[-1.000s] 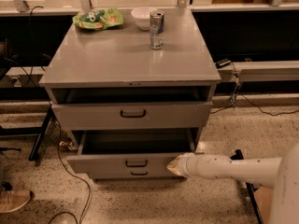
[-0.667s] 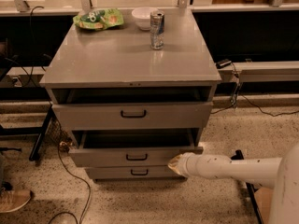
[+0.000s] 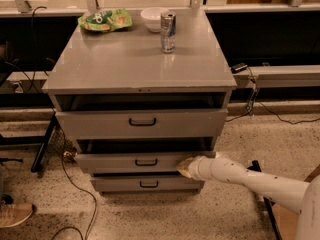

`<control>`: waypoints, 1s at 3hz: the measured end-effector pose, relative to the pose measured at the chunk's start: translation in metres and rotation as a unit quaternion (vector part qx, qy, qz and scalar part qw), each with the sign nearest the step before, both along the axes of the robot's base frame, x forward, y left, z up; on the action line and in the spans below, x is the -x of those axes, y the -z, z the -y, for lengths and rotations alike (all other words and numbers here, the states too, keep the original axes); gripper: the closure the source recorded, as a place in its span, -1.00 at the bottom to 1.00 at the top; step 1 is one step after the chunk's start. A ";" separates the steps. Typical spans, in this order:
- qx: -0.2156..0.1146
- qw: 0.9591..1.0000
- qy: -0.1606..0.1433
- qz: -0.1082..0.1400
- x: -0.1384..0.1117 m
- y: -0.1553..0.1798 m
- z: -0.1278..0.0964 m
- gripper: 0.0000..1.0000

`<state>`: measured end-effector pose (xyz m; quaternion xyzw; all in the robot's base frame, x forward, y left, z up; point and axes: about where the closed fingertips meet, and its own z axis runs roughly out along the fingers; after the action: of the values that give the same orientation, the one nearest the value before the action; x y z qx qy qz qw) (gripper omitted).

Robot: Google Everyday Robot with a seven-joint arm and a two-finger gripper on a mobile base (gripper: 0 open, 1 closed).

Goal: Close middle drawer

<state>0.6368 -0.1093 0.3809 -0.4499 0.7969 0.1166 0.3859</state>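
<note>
The grey cabinet (image 3: 140, 64) has three drawers. The middle drawer (image 3: 125, 162) has a low front panel with a small dark loop handle (image 3: 146, 162). It stands out only a little from the cabinet. My gripper (image 3: 184, 167) is at the end of the white arm (image 3: 250, 179), which reaches in from the lower right. It presses against the right end of the middle drawer's front panel. The top drawer (image 3: 141, 122) also stands slightly open, and the bottom drawer (image 3: 146, 184) sits below.
On the cabinet top stand a drinks can (image 3: 168, 32), a white bowl (image 3: 153, 18) and a green snack bag (image 3: 105, 20). Cables (image 3: 75, 184) trail on the speckled floor at left. A shoe (image 3: 14, 214) shows at lower left. A counter runs behind.
The middle drawer has slid back into the cabinet, from far out to only slightly open. My gripper has followed its front panel inward.
</note>
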 end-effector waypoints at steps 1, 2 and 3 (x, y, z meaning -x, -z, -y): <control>0.000 1.000 0.000 0.000 -0.001 0.000 0.000 1.00; -0.012 1.000 0.004 0.012 -0.019 -0.004 0.002 1.00; -0.017 1.000 0.009 0.024 -0.025 -0.010 0.007 1.00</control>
<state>0.6621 -0.1166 0.3913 -0.4389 0.7895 0.1158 0.4131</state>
